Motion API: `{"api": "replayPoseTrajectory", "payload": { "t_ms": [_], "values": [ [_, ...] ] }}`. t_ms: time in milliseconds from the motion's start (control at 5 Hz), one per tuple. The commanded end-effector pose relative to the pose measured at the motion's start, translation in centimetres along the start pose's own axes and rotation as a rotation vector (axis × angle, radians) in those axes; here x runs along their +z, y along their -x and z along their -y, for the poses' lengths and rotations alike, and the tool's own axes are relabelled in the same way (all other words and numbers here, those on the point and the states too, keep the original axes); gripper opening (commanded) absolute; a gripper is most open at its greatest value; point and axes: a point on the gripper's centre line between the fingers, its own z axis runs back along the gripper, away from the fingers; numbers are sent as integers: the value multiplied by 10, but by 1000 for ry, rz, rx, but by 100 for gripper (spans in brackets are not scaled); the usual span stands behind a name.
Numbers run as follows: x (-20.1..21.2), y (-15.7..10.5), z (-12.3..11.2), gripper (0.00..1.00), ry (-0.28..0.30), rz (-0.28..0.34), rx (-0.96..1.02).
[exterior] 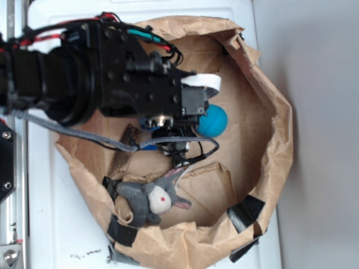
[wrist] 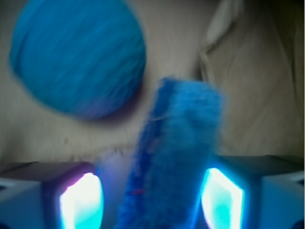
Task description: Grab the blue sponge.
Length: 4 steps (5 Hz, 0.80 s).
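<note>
The blue sponge [wrist: 178,152] is a fuzzy royal-blue strip lying on the brown paper, running away from the camera between my fingers. In the exterior view only a sliver of it [exterior: 149,147] shows under the arm. My gripper [wrist: 151,193] is open and low, with one finger on each side of the strip. The right fingertip [wrist: 221,195] is close to the sponge. A gap shows between the sponge and the left fingertip [wrist: 81,200]. In the exterior view the gripper [exterior: 175,147] is mostly hidden under the black arm.
A round teal-blue ball [wrist: 78,57] lies just beyond the sponge to the left, and also shows in the exterior view [exterior: 213,120]. A grey stuffed rabbit [exterior: 154,196] lies near the front. Crumpled brown paper walls [exterior: 275,129] ring the area. A white object [exterior: 203,82] sits by the arm.
</note>
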Motion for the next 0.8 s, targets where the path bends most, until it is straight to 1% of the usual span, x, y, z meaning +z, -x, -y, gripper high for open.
{"api": "replayPoseTrajectory", "payload": {
  "t_ms": [0,200,400,600],
  "values": [
    [40,-3,-7,0,23,91,11],
    [90,-3,-16,0,131,103,13],
    [139,-2,-26,0,203,102,19],
    [180,0,-25,0,208,133,4]
  ]
}}
